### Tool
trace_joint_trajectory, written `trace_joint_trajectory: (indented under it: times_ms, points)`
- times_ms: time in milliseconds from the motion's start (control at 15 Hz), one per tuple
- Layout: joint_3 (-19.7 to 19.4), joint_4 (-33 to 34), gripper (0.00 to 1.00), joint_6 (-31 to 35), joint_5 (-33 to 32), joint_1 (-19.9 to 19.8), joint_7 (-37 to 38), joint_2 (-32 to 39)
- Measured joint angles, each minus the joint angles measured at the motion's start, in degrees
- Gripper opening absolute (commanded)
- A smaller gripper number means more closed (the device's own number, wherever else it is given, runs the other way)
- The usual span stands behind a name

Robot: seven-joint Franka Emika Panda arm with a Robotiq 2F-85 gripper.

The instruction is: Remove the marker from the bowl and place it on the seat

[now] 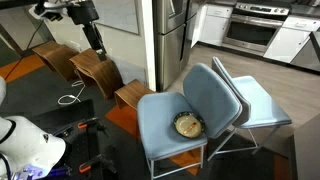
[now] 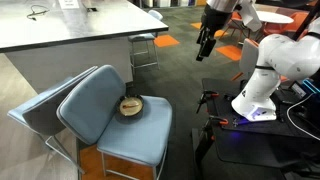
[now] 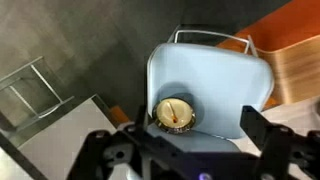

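Note:
The bowl is small and tan with a darker rim. It sits on the pale blue-grey seat near the backrest, and shows in both exterior views and in the wrist view. A thin marker lies inside the bowl. My gripper hangs high above the floor, far from the chair, also seen in an exterior view. Its fingers are spread apart and empty.
A second matching blue chair stands behind the first one. Brown wooden stools stand below the gripper. A grey table is beside the chair, and the robot base with cables sits on a black stand.

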Motion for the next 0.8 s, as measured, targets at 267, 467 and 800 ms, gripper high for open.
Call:
trace_joint_trajectory:
  times_ms: [267,467,800]
  points:
    - [0.00,0.00,1.00,0.01,0.00,0.00,0.00,0.00]
    - [0.00,0.00,1.00,0.01,0.00,0.00,0.00,0.00]
    - [-0.67,0.11,1.00,0.80,-0.57,0.31,-0.27,0.49]
